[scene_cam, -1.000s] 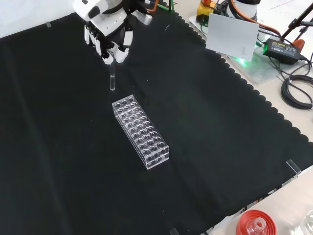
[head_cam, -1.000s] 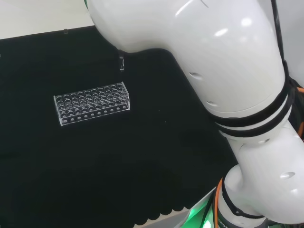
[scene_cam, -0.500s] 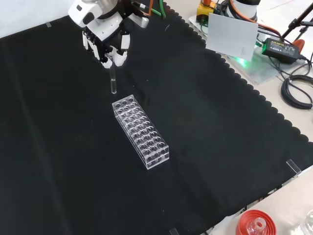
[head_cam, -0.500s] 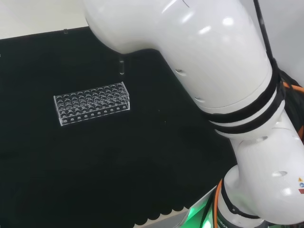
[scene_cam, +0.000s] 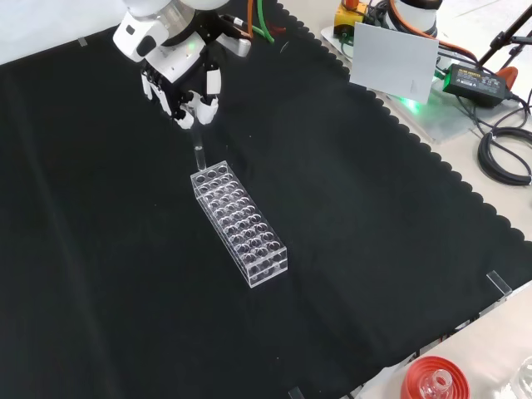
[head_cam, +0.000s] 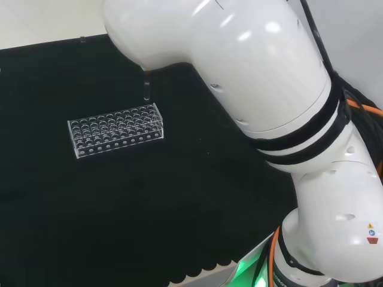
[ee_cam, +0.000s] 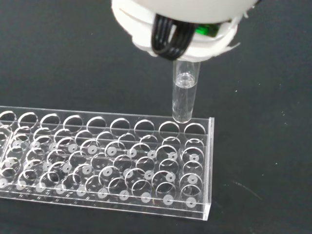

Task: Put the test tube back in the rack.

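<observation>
Glossy white arm links, black bands; black-and-white hand.

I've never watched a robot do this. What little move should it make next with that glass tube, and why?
Probably ease the test tube a little further over the rack, then lower it. The hand holds it upright, and its bottom hangs just above the end holes at the rack's edge, not yet inside one.
</observation>
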Motion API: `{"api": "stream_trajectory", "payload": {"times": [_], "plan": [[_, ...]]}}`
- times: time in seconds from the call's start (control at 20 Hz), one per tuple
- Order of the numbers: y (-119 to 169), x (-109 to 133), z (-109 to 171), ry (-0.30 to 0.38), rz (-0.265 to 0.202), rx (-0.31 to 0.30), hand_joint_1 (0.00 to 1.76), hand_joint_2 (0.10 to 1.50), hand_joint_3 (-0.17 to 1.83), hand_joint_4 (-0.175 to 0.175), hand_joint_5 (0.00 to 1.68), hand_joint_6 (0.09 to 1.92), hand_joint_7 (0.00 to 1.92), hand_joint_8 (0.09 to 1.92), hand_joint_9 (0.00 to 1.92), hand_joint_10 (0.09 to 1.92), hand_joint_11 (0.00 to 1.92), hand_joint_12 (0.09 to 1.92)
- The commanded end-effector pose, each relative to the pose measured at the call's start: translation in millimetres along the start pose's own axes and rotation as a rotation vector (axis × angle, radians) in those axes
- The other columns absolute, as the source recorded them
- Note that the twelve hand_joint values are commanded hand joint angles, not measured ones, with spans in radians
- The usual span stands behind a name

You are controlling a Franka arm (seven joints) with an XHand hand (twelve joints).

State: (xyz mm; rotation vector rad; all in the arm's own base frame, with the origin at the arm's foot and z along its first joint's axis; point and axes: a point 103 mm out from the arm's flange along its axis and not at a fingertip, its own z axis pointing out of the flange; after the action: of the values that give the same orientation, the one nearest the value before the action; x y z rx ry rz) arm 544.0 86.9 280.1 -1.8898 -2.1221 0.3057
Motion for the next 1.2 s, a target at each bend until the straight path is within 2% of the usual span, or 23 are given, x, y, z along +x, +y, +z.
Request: {"api": "stream_trajectory", "payload": {"times": [0.05, 1.2], "plan": [[1, 1, 4, 0.004, -0.005, 0.013, 1.43, 0.68, 0.51, -0.175, 1.38, 0.38, 1.86, 0.3, 1.4, 0.41, 1.01, 1.16], [5, -2, 21, 0.007, -0.003, 0.043, 1.43, 0.67, 0.51, -0.175, 1.38, 0.38, 1.86, 0.31, 1.4, 0.41, 1.0, 1.16]]}}
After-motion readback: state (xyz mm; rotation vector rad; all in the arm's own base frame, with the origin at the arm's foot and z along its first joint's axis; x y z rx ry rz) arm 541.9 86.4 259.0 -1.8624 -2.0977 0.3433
